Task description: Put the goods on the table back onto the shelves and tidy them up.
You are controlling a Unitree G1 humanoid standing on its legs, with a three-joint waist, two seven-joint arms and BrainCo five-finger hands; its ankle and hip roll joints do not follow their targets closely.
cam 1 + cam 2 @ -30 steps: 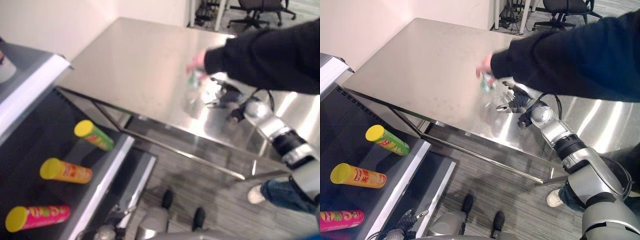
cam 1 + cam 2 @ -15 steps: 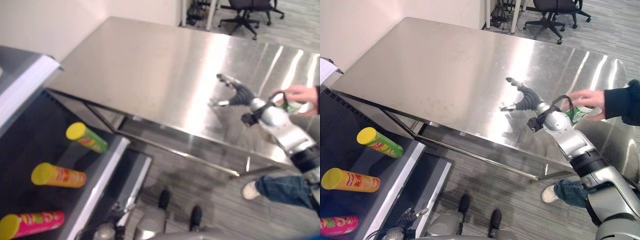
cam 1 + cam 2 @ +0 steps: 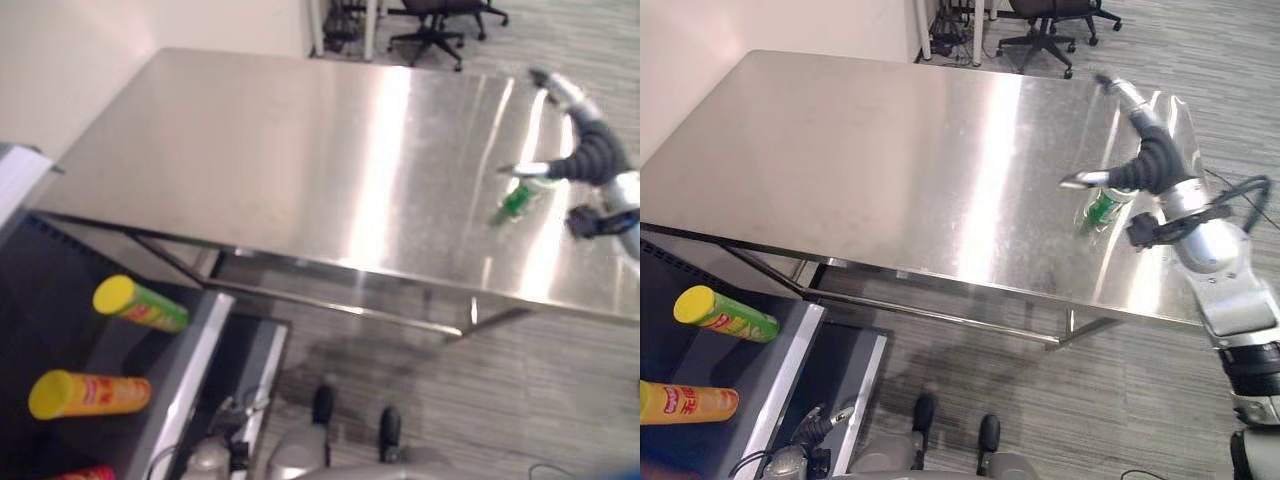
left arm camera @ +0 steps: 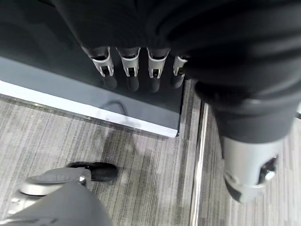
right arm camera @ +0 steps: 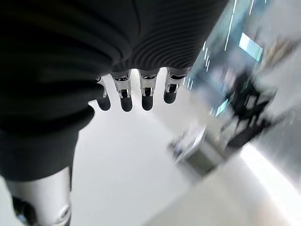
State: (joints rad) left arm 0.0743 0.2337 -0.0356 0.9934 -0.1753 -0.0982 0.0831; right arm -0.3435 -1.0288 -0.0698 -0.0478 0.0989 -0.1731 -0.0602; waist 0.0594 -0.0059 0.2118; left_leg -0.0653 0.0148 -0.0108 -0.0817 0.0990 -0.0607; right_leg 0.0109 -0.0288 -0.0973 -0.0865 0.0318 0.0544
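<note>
A small green bottle (image 3: 1100, 211) stands on the steel table (image 3: 890, 150) near its right end. My right hand (image 3: 1155, 165) hovers just above and beside it, open, with the thumb stretched over the bottle and the fingers spread upward. In the right wrist view the fingers (image 5: 146, 92) are straight and hold nothing. My left hand (image 4: 141, 28) hangs low beside the shelf base, its fingers (image 4: 130, 62) straight and empty.
A dark shelf unit (image 3: 195, 370) stands at the lower left. On it stand a green tube (image 3: 140, 303), an orange tube (image 3: 88, 393) and a pink one (image 3: 85, 473), partly in view. An office chair (image 3: 1040, 20) stands beyond the table.
The person's arm has left the view and the green bottle now stands on the table. My right hand has swung right and sits over the bottle. The camera has turned right.
</note>
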